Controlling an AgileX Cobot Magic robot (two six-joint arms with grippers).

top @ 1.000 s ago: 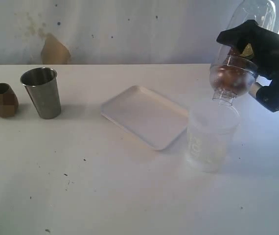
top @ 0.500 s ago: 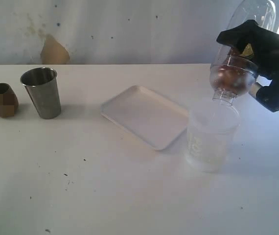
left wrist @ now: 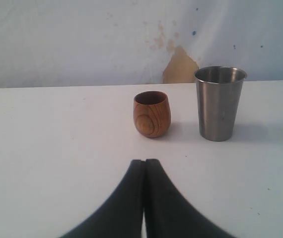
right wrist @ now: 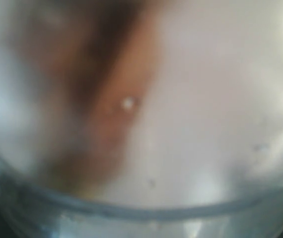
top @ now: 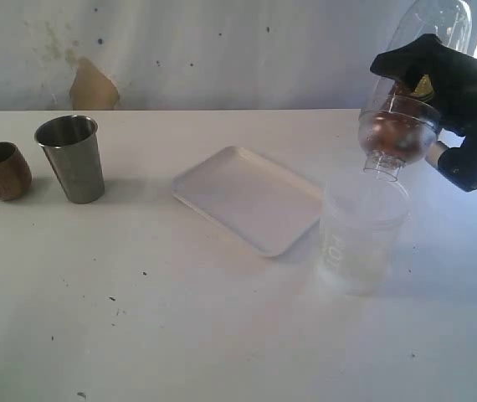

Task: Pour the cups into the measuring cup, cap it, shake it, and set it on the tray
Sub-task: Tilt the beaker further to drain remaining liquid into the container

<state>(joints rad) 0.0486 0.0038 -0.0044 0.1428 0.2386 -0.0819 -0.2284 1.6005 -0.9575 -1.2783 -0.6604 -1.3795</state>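
Bright, washed-out light; glare blew out the far right, the steel tumbler (top: 72, 159) threw a soft shadow, right wrist view was all blur.

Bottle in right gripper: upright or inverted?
Inverted. The bottle has its neck down over the frosted tub, base up, in the right gripper.

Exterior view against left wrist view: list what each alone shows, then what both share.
Exterior only: the frosted tub and the right gripper holding an upturned clear bottle over that tub. Left wrist only: the left gripper, jaws shut and empty. Both: the wooden cup, the steel tumbler beside it, the white tray, the white table and the tan patch on the wall.
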